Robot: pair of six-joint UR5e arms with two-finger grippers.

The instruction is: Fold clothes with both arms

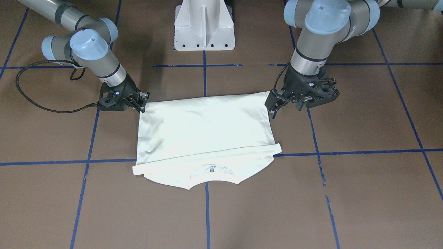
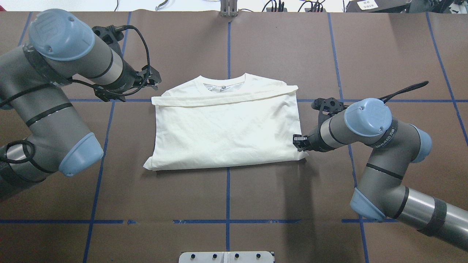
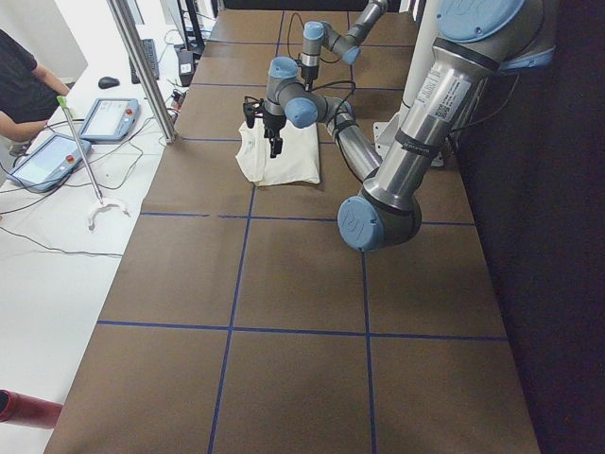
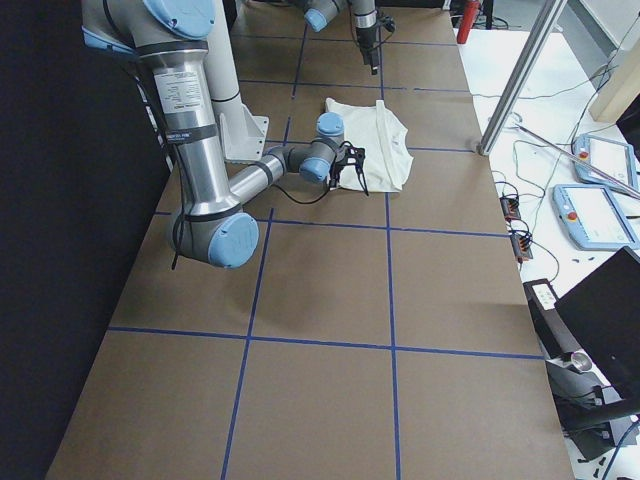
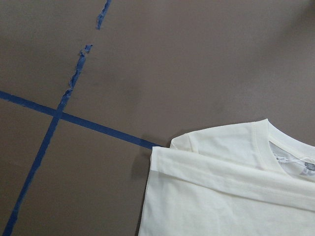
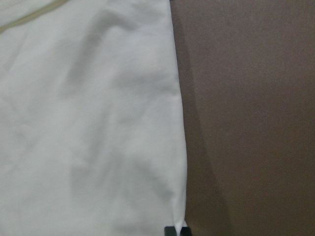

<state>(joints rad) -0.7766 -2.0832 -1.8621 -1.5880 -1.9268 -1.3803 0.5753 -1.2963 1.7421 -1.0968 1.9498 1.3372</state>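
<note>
The cream T-shirt lies folded flat at mid-table, plain side up. Its collar is on the far side and the bottom hem is folded across below it. My right gripper is low at the shirt's near right corner. It looks shut on that corner, and two fingertips show at the cloth edge. My left gripper is open and empty. It hangs raised beside the shirt's far left shoulder corner, clear of the cloth.
The white pedestal base stands at the robot's side of the table. Blue tape lines cross the brown surface. A black cable loop hangs by the right arm. Tablets and a metal post are beyond the far edge.
</note>
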